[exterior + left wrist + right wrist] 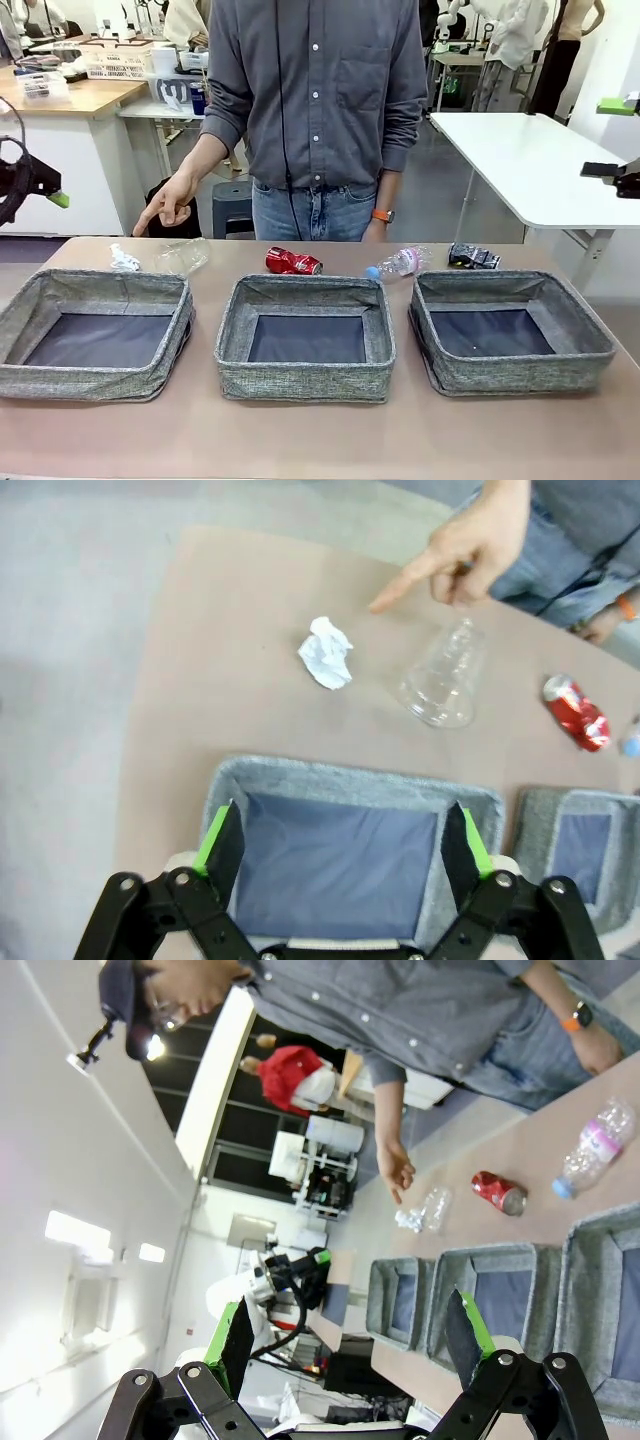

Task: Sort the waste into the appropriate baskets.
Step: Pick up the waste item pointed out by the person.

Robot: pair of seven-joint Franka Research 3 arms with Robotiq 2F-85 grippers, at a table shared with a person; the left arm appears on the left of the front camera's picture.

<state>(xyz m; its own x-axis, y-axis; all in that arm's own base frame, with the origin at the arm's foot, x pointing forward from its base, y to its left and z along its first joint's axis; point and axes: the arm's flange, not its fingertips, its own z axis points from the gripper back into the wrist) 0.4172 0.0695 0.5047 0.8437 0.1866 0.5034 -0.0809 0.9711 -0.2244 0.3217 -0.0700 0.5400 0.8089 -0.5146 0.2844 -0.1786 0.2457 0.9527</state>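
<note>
Left gripper and right gripper gape wide — empty. Crushed dark can behind a grey woven fabric basket is indistinct.

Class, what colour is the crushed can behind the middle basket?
Red: the crushed soda can, best in the front view.

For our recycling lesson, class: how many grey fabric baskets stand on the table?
3. The left basket, the middle basket and the right basket stand side by side in a row on the table; none looks hidden.

Front view looks across the baskets; both wrist views share them, left from above.
</note>
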